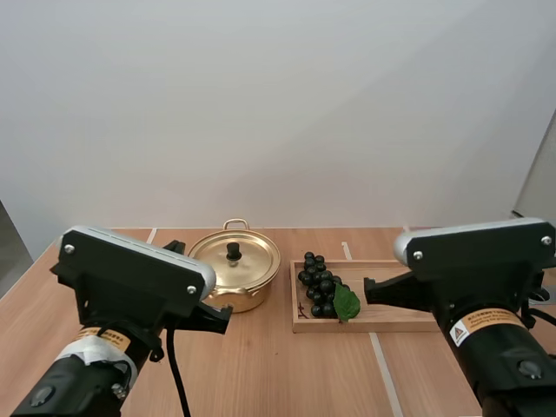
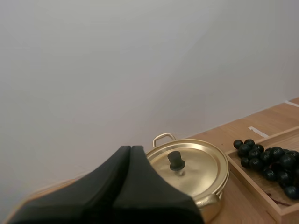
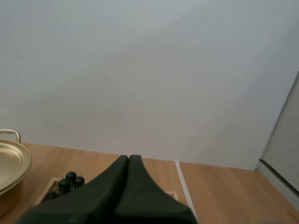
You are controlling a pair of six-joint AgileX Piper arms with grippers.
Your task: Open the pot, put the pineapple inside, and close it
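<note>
Pale wood of the table runs back to a plain light wall, and the golden pot sits on it near the far edge, a little left of the middle. Its lid is on and lies flat, with the black knob upright at the centre. One loop handle faces the wall and the other faces the near side. Just beside the pot on the right, with a narrow strip of bare wood between them, lies a shallow wooden tray. A bunch of dark grapes with a green leaf rests in the tray's left end, and the rest of its floor is bare. Bare table spreads in front of the pot and tray, between the two arms, crossed by thin white tape lines. The table's left edge lies well apart from the pot. The left end effector has its fingers pressed together into one dark wedge, holds nothing, and points at the wall, left of the pot. Its tip does not touch the rim. The right end effector is likewise pressed together and empty, over the right part of the tray, aimed at the wall with the grapes off to its left.
</note>
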